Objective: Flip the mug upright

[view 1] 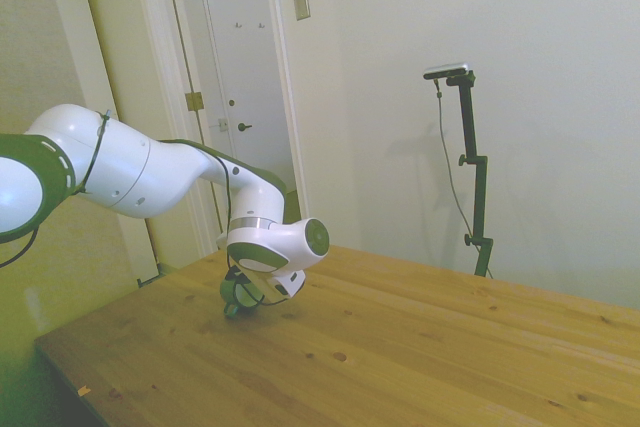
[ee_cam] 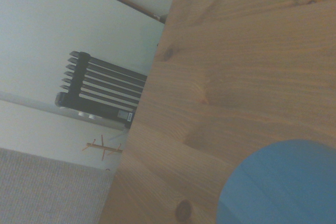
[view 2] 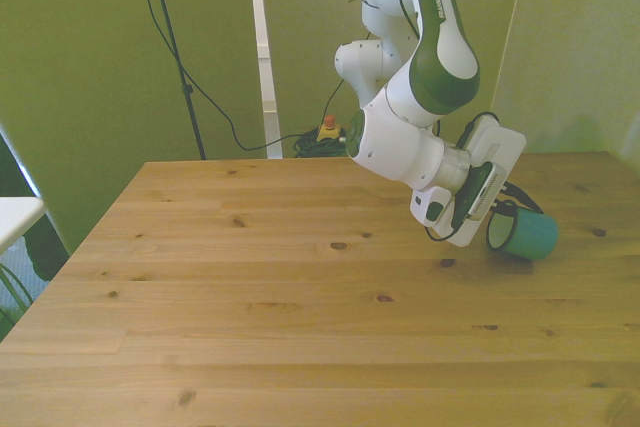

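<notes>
Fingers [view 2: 497, 215]: partly in view, at the mug's rim; apart or clamped, cannot tell.
Mug [view 2: 527, 235]: teal, lying on its side on the tabletop [view 2: 300, 307], near the front view's right edge; mouth toward the wrist.
Wrist view: blurred teal round shape [ee_cam: 278, 184] over wood grain.
Around: bare wood.
</notes>
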`<state>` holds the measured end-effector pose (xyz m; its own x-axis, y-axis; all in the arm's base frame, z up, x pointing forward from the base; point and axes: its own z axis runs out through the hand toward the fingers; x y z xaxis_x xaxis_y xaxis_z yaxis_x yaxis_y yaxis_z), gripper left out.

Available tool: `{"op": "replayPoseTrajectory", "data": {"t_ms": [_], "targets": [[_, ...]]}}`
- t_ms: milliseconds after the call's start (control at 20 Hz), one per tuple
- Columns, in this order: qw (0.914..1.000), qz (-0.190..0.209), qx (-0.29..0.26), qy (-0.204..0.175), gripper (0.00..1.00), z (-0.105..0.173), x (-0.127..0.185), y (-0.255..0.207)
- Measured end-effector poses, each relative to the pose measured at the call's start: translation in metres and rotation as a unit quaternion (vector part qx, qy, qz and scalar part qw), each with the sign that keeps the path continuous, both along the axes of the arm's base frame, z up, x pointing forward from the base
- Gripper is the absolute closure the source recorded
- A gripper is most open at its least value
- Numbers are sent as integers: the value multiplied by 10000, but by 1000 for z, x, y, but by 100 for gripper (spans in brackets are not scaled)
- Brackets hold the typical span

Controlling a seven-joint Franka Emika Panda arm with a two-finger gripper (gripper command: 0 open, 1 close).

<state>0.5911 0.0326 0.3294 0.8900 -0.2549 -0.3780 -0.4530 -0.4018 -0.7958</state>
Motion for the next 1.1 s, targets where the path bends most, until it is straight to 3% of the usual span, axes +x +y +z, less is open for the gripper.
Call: {"op": "replayPoseTrajectory", "data": {"t_ms": [350, 600, 850, 1100], "targets": [[9974, -234, -536, -421, 100, 39, -14, 2], [9868, -493, -1399, -653, 100, 65, -40, 2], [9635, -833, -2424, -767, 100, 79, -61, -4], [9244, -1202, -3552, -704, 100, 87, -84, -12]]}}
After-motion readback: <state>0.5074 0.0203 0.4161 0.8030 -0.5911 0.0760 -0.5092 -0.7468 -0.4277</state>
